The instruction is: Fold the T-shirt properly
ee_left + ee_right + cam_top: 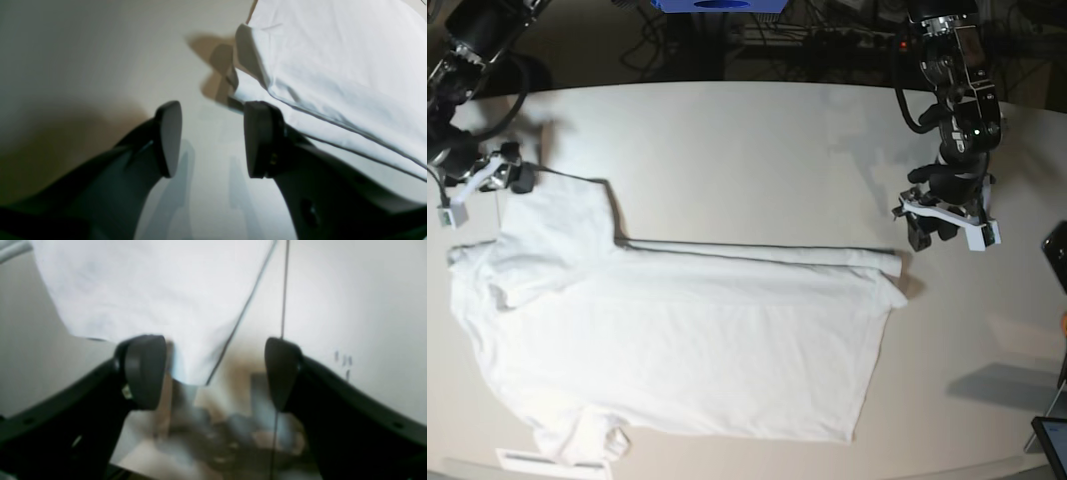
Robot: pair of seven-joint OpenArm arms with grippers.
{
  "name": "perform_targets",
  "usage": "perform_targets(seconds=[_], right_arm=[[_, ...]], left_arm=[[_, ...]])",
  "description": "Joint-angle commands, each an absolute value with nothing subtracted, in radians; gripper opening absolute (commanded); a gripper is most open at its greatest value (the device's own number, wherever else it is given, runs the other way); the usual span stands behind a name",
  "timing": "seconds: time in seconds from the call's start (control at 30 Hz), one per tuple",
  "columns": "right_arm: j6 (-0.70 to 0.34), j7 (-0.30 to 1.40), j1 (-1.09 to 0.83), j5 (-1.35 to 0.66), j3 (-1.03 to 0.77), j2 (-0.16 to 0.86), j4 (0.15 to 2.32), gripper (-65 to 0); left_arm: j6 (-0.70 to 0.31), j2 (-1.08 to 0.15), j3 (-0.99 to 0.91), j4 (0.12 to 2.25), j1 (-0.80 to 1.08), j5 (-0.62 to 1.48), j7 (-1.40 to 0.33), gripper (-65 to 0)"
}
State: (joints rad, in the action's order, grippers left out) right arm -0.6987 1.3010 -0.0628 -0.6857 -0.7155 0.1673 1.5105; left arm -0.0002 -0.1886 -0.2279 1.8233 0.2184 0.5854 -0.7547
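Note:
The white T-shirt lies spread on the off-white table, its far long edge folded over into a narrow strip. My left gripper hovers just beyond the shirt's far right corner. In the left wrist view this gripper is open with only bare table between its fingers, and the T-shirt lies beside the right finger. My right gripper is at the sleeve on the left. It stands open, and a corner of the T-shirt reaches in between the fingers near the left one, ungripped.
Dark devices lie at the right edge and the front right corner. Cables and a blue object sit beyond the table's back edge. A small white strip lies by the front edge near the shirt's lower left.

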Motion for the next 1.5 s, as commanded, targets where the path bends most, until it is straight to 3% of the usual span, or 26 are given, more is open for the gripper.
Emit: perform_targets(seconds=[0.0,0.17,0.23,0.3,0.43,0.8,1.2,1.47], right_arm=[[-0.698,1.322,-0.051,-0.676,-0.696,0.176,1.497,-20.3],[-0.698,1.3,-0.045,-0.676,-0.627,0.176,1.477,-20.6],[-0.698,1.3,-0.044,-0.676,-0.611,0.174,1.477,-24.8],[-0.698,1.3,-0.042,-0.676,-0.61,0.165,1.477,-35.3],[-0.698,1.302,-0.042,-0.674,-0.608,0.163,1.477,-64.1],[-0.698,1.337,0.047,-0.674,-0.602,0.17,1.577,-64.9],[-0.698,1.336,0.271,-0.667,-0.383,0.208,1.572,-64.9],[-0.698,1.319,0.43,-0.665,-0.312,0.231,1.374,-64.9]], left_arm=[[-0.002,-0.2,-0.232,1.837,0.217,0.593,-0.731,-35.4],[-0.002,-0.2,-0.232,1.837,0.219,0.591,-0.731,-35.4],[-0.002,-0.2,-0.239,1.837,0.219,0.591,-0.731,-35.4],[-0.002,-0.2,-0.24,1.837,0.219,0.591,-0.731,-35.4],[-0.002,-0.2,-0.24,1.837,0.219,0.591,-0.731,-35.4],[-0.002,-0.199,-0.232,1.837,0.219,0.591,-0.731,-35.4],[-0.002,-0.202,-0.236,1.837,0.278,0.587,-0.73,-35.6],[-0.002,-0.2,-0.239,1.844,0.32,0.587,-0.73,-35.6]])
